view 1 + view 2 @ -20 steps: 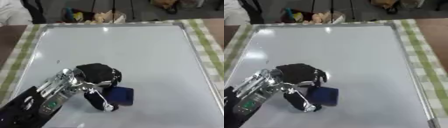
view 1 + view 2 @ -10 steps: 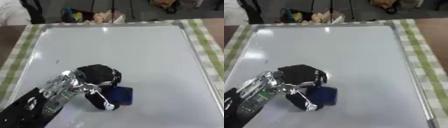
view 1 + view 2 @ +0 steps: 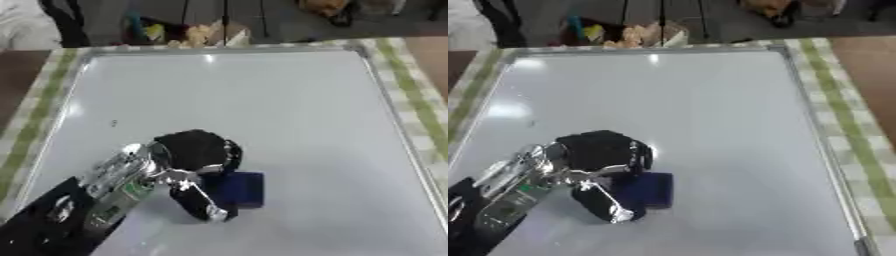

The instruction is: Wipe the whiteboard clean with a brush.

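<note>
Wiping step in hand: left robot hand (image 3: 194, 162) clamped on dark blue rectangular brush (image 3: 238, 189) against white metal-framed whiteboard (image 3: 289, 110); next, sweep toward small mark (image 3: 114, 123).

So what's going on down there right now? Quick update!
Left hand curled round the blue brush, low on the whiteboard. Right hand out of view. One small dark mark near the board's left edge. Nothing blocking.
</note>
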`<action>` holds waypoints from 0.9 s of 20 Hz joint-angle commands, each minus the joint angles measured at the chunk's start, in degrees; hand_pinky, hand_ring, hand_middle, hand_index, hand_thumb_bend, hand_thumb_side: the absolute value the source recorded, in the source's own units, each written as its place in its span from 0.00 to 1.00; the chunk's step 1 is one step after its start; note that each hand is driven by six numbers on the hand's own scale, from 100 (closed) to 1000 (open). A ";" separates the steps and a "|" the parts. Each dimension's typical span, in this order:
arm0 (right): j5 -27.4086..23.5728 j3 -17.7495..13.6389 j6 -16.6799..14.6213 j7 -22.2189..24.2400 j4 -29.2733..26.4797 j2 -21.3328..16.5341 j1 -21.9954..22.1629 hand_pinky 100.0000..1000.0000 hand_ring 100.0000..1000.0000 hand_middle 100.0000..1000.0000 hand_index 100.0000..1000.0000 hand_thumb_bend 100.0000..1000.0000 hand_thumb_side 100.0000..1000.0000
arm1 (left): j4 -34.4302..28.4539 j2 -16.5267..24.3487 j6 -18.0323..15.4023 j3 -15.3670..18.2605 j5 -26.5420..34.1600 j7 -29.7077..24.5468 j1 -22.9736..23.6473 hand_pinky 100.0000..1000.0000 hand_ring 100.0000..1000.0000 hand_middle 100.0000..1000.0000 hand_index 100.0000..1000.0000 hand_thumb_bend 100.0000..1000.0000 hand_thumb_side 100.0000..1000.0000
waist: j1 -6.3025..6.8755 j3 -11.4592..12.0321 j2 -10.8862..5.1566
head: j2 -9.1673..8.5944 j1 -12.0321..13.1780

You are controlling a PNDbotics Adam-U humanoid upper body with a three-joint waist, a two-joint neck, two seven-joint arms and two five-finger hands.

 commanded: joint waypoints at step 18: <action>-0.07 -0.11 -0.16 0.25 -0.88 -0.96 -0.53 0.78 0.72 0.52 0.80 0.00 0.94 | -1.19 0.06 0.67 0.00 0.63 0.39 -0.77 0.36 0.64 0.62 0.23 0.26 0.43 | -0.12 -0.08 -1.14 | -0.97 -0.11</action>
